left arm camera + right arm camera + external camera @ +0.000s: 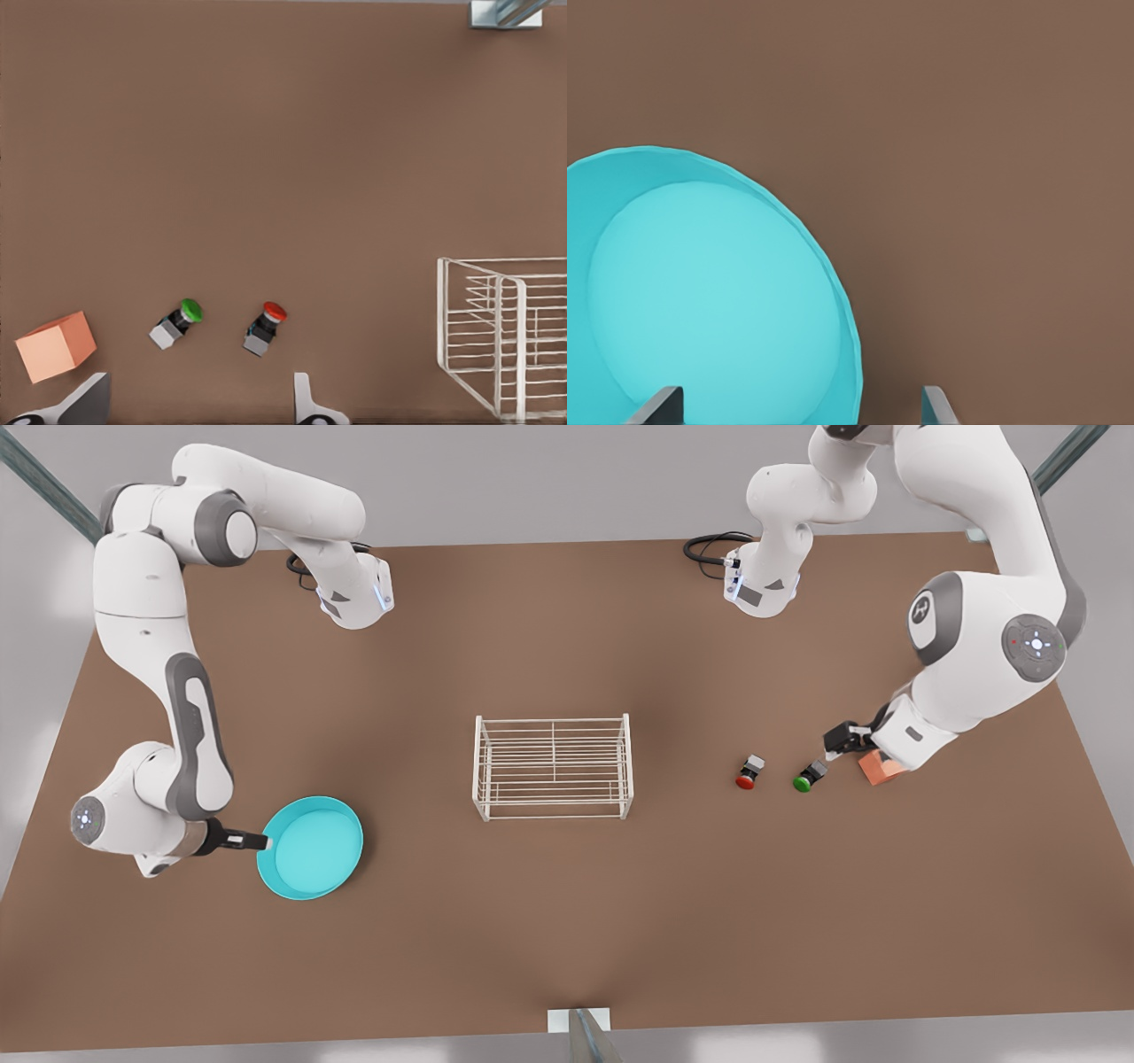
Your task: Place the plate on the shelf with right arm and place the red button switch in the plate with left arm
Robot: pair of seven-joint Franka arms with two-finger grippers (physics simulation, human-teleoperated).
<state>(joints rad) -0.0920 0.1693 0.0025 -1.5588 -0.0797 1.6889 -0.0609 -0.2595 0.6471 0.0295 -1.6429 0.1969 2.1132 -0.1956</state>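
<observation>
Turquoise plate [312, 849] rim beside right end effector [259, 841].

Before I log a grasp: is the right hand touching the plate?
Cannot tell. In the front view the right hand meets the plate rim, but the right wrist view shows open fingers straddling the rim, no clear contact.

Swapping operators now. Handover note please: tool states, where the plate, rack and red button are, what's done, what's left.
Right tool: open, at the plate rim on the front view's left; no grip yet.
Left tool: open, above the table near the orange cube and green button.
Red button switch: on the table, between the green one and the shelf.
Shelf: mid-table, nothing on it.
Done: nothing placed.
Left: plate onto shelf, then red button into plate.
</observation>
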